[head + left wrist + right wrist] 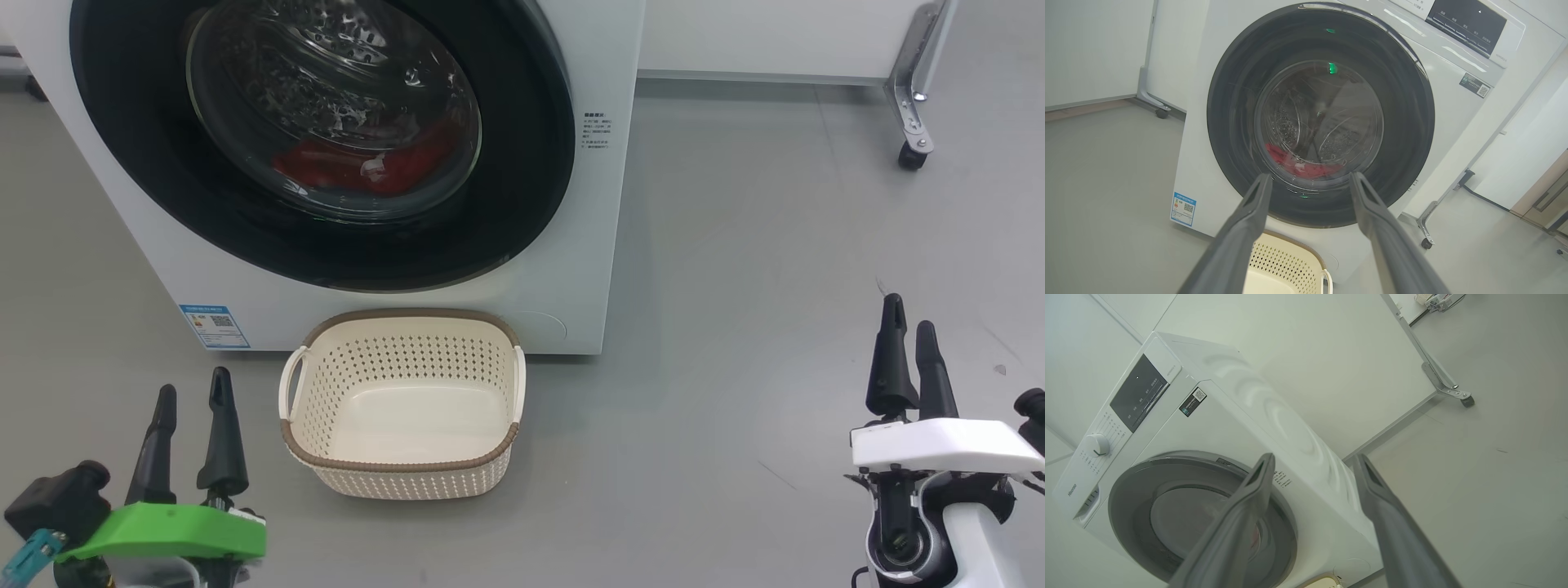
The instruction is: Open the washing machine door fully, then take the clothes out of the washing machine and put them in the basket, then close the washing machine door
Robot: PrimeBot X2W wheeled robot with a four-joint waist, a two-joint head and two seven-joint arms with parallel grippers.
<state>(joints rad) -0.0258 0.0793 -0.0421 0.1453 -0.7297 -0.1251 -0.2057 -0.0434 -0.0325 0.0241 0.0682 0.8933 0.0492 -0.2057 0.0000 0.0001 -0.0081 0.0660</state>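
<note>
The big white front-loading washing machine (604, 204) stands at the far left on the grey floor (735, 327). The head view cuts off its top. Its dark control panel (1466, 24) comes into sight from the left wrist.

The round door with the wide glossy black rim (522, 163) sits flat against the machine's front, facing the near side. Its bulging glass bowl is full of glare and reflections, so the steel drum behind it is hard to read. From the right wrist, one dark finger crosses the door and covers part of it.

The small cream perforated plastic basket with the brown woven-look rim (408, 363) sits on the floor just in front of the machine, below the door. It is open side up, with its long axis running left to right along the machine's front and a handle at each end. The left wrist view cuts it off at the bottom edge.

The bright red clothes (351, 167) lie low in the drum behind the glass. They are only partly seen, and I cannot make out their shape.

The left gripper (193, 384) hangs near left and the right gripper (909, 312) near right, well apart. Each has its fingers spread and points toward the far side.

A small blue label (214, 325) sits at the machine's lower left corner, its print too small to read.
</note>
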